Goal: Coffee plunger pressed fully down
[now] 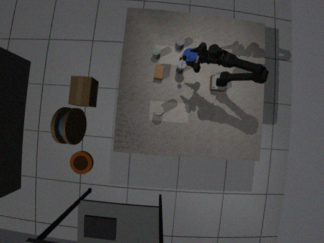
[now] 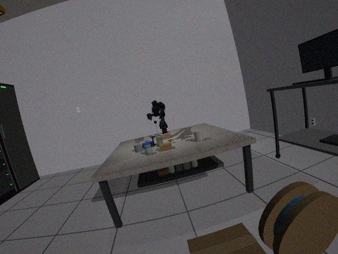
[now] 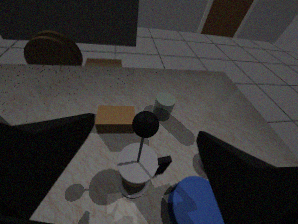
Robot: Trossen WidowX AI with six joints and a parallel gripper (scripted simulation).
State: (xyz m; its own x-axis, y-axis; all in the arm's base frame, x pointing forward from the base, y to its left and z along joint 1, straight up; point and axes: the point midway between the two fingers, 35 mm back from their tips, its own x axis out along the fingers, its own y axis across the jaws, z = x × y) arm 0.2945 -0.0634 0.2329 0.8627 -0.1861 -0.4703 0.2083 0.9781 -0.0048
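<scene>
In the wrist view, two wide black fingers fill the lower left and lower right of the frame, spread almost fully apart and holding nothing. Low in the gap between them stands the coffee press (image 3: 136,170), a pale grey cylinder with a small dark handle on its right side. It stands upright, its long axis vertical; a thin dark rod rises from the lid to a round black plunger knob (image 3: 145,124), well above the lid. A round blue container (image 3: 195,202) sits just right of the press, at the bottom edge. Beyond the press lie one flat tan block (image 3: 115,116) and, to its right, one pale green cup (image 3: 164,104).

From above, the black arm (image 1: 239,63) reaches leftward from its base at the right of the stone-patterned desk (image 1: 192,139), its gripper (image 1: 195,59) over the press in the upper middle. Two more pale cylinders stand on the desk: one near the top (image 1: 179,44), one alone lower down (image 1: 158,110).
</scene>
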